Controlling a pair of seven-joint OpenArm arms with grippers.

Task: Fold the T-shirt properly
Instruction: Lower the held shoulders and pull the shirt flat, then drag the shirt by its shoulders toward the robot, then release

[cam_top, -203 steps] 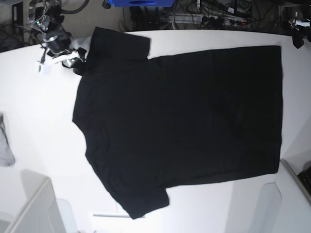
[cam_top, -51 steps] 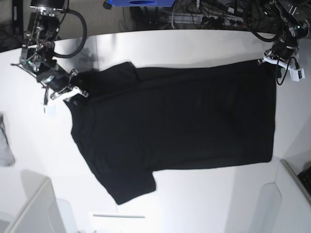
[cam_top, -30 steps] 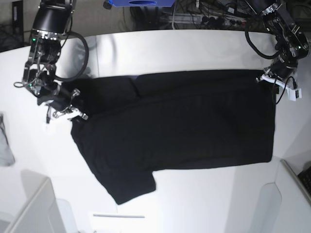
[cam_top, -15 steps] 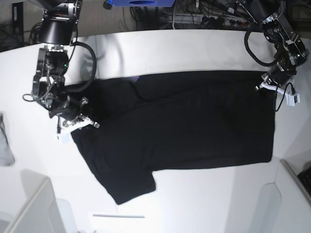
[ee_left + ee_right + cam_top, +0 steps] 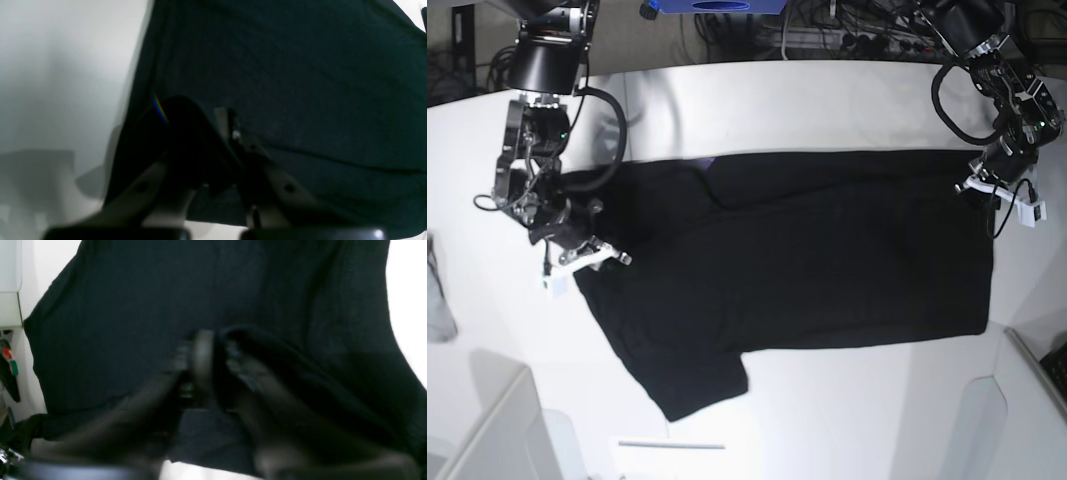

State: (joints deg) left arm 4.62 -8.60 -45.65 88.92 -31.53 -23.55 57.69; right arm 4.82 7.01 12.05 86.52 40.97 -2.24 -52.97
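The black T-shirt (image 5: 807, 260) lies on the white table (image 5: 827, 110), its far edge and sleeve folded over toward the near side. A sliver of purple print (image 5: 702, 161) peeks out at the fold. At the hem corner on the base view's right, my left gripper (image 5: 982, 190) is shut on a fold of the T-shirt (image 5: 300, 66), the cloth bunched between the jaws of the left gripper (image 5: 230, 128). My right gripper (image 5: 590, 255) sits at the collar end; in its blurred wrist view the right gripper (image 5: 217, 366) has its jaws slightly apart, a ridge of T-shirt (image 5: 133, 306) draped over one finger (image 5: 243, 376).
A small grey cloth (image 5: 437, 290) hangs at the table's left edge. White boxes stand at the near left (image 5: 497, 430) and near right (image 5: 1027, 400). Cables (image 5: 847, 30) and a blue object (image 5: 717, 5) lie behind the table.
Both arms have moved toward the near side, dragging the shirt's far edge over the body. The right gripper's jaws have parted; the left stays clamped.
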